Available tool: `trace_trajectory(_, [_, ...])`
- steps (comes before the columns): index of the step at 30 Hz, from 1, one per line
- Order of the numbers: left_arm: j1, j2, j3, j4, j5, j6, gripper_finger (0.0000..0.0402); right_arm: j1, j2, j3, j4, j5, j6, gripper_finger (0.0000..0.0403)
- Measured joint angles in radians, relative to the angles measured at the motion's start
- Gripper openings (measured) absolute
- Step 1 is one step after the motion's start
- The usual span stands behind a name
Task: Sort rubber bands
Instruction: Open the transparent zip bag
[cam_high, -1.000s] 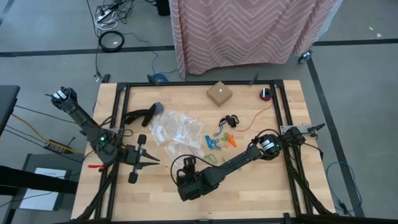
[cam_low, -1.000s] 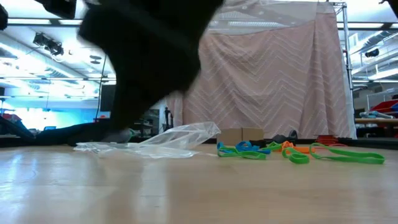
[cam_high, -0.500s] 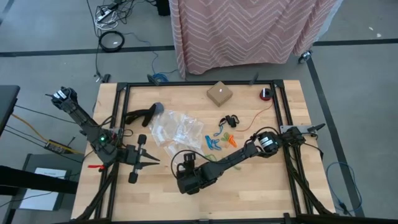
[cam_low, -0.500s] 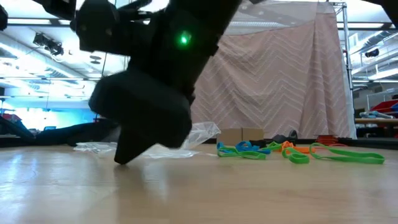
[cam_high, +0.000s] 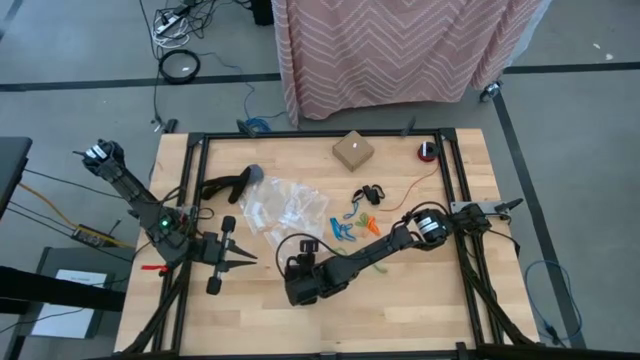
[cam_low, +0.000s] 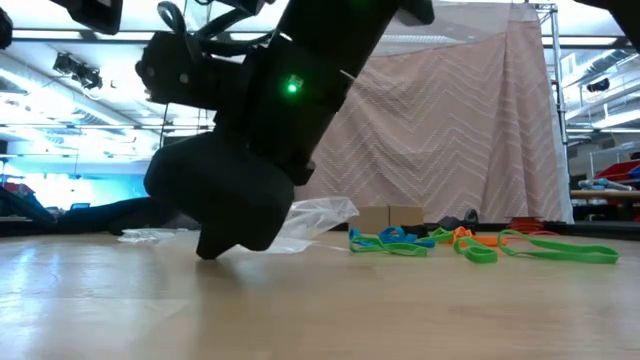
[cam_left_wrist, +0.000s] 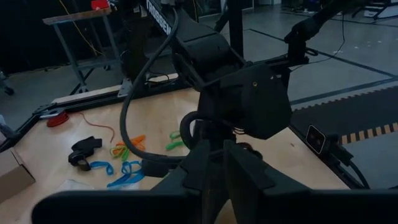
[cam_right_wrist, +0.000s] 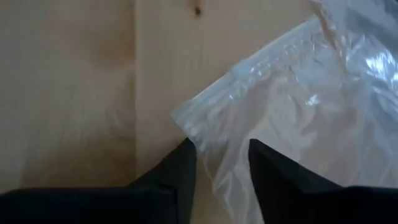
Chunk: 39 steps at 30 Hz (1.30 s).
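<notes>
While lettering stays unreadable, right pincer (cam_right_wrist: 221, 163) straddles zip bag (cam_right_wrist: 292, 118) corner

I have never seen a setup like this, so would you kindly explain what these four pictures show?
Two dark robot arms work at a wooden table. One picture looks straight down, one looks level across the tabletop, and one comes from each wrist. The right gripper is down at a clear plastic zip bag, one finger on each side of the bag's corner, not yet clamped. The left gripper waits at the table's left side, holding nothing visible. Coloured rubber bands lie in a loose cluster, beside a small cardboard box.
</notes>
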Motion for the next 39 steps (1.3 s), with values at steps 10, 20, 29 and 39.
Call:
trace_trajectory(10, [-0.004, 0.0, 0.0, 0.0, 0.0, -0.023, 0.0055, -0.015, 0.004, 0.005, -0.01, 0.053, 0.111, 0.0003])
trace_trajectory(20, [-0.004, 0.0, 0.0, 0.0, 0.0, -0.023, 0.0055, 0.037, 0.005, 0.184, -0.009, 0.059, 0.081, 0.0])
trace_trajectory(29, [-0.004, 0.0, 0.0, 0.1, 0.023, 0.054, 0.0055, 0.074, 0.005, 0.358, -0.196, 0.206, 0.206, 0.0])
trace_trajectory(39, [-0.004, 0.0, 0.0, 0.339, 0.028, 0.218, 0.0055, 0.103, -0.012, 0.43, -0.325, 0.347, 0.351, 0.0])
